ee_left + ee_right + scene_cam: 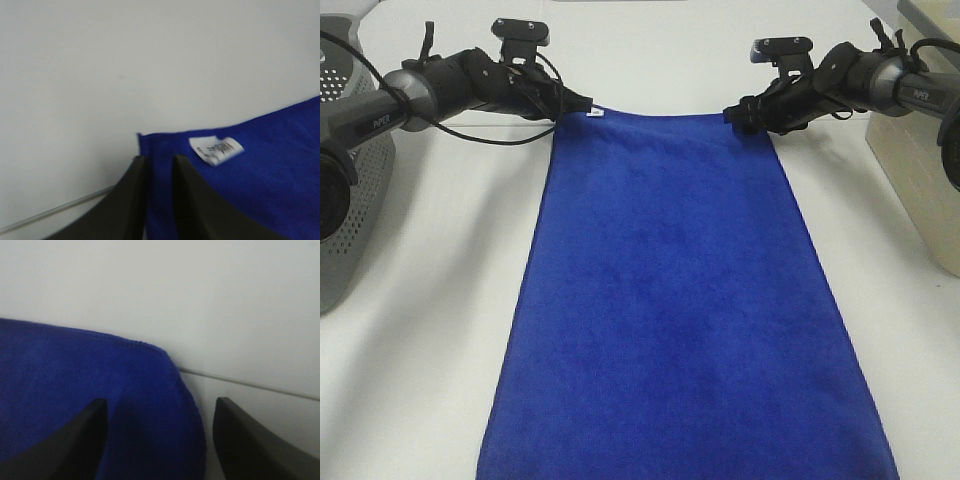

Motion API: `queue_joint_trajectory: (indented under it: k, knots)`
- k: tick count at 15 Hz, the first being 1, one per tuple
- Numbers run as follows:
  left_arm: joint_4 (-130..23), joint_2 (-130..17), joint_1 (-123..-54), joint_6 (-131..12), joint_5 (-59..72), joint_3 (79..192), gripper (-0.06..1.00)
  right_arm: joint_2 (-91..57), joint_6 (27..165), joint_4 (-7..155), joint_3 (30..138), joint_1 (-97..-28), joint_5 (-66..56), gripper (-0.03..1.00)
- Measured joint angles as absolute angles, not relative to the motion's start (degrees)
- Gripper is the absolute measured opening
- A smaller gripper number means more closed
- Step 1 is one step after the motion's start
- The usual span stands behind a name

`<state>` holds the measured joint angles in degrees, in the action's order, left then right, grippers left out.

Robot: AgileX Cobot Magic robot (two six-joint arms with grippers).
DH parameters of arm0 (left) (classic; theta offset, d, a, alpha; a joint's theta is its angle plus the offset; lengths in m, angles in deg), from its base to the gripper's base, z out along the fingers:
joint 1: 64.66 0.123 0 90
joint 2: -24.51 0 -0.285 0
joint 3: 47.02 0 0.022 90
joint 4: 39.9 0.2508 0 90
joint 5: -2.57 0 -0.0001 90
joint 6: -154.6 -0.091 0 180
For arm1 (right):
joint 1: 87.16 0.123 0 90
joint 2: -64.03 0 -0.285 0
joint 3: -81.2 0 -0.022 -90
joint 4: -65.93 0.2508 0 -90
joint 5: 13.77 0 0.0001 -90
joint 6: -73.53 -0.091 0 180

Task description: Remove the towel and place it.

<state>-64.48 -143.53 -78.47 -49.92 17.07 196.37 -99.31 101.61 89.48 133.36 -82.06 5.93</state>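
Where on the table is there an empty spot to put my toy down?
The towel covers the middle. White table shows bare between the towel's left edge and the grey perforated basket, and on the right between the towel and the pale bin. Also behind the towel. It is crowded at the far corners, where the left gripper and right gripper sit.

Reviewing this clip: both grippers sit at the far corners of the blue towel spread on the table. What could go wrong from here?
1. The right gripper stands wide open around its corner of the royal-blue plush rectangular towel, while the left gripper has only a narrow gap with cloth between its fingers. If the arms pull back unevenly, the left corner may drag and skew the towel.
2. The small pale tag lies close to the left fingers and could snag.
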Motion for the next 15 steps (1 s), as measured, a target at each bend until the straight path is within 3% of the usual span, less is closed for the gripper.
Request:
queue_joint_trajectory:
  k: [6,10,13,14,15]
  knots:
    - [-63.4,-143.5,-78.5,-49.9,14.3,196.4,0.62,-93.2,101.6,89.3,133.9,-83.3,10.0,0.63]
    - [-62.2,-140.7,-78.5,-49.9,18.7,196.4,0.72,-88.8,100.5,89.2,133.9,-83.3,19.6,0.63]
    - [-61.3,-134.4,-78.5,-46.6,33.5,196.4,0.77,-84.0,95.1,88.6,133.9,-83.3,31.0,0.72]
    - [-55.5,-128.5,-78.5,-40.0,49.6,196.4,0.77,-79.2,89.6,87.0,133.9,-83.3,42.2,0.79]
    - [-52.1,-125.7,-78.5,-36.5,57.1,196.4,0.78,-76.7,87.3,85.9,133.9,-83.3,47.2,0.80]
